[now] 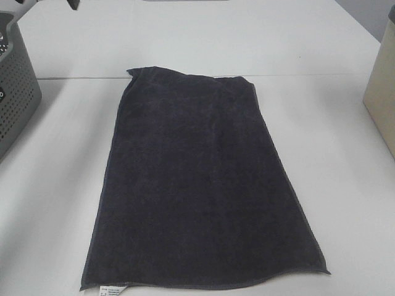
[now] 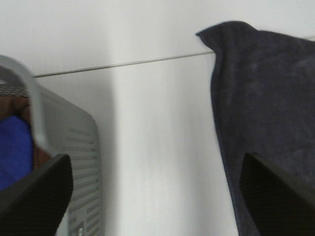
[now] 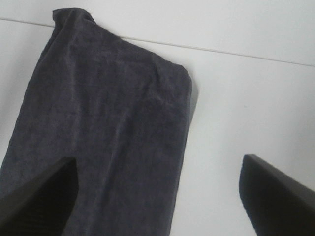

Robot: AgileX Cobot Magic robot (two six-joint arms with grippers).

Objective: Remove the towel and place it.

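White table (image 1: pixel 345 185), towel (image 1: pixel 200 185) flat beneath spread claws.

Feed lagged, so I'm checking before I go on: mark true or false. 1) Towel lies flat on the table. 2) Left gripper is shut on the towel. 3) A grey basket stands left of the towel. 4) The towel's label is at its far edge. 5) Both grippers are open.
1) True: the towel lies spread on the table.
2) False: the left gripper is open, holding nothing.
3) True: the basket stands there.
4) False: the label is at the near left corner.
5) True: the right gripper is open too.
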